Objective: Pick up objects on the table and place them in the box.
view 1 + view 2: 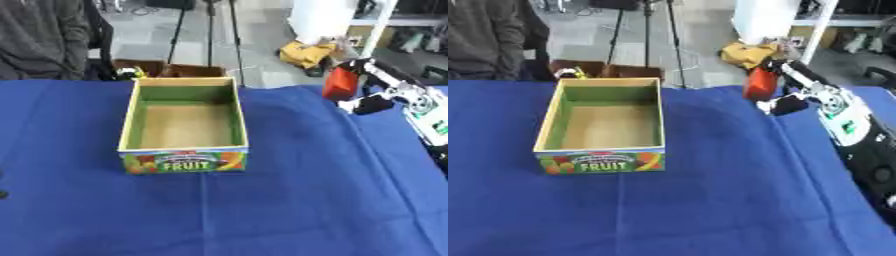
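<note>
Cloth [289,200], blue, creased, spread over the whole table. Dark speck at the near left edge in the left eye view, too small to make out.

Box [184,162] left of centre on the cloth: upright, open at the top, green inside walls, brown floor, nothing visible inside; fruit pictures and the word FRUIT on the near side.

Right arm entering from the right edge, white casing with green marks, reaching toward the far right of the table. Right hand [785,105] dark, raised above the cloth, well apart from the box. Red object [760,84] at the hand, up against the fingers; fingers seemingly curled round it, though blurred. Shape of the object unclear beyond red and blocky.

Left hand out of sight in both views.
</note>
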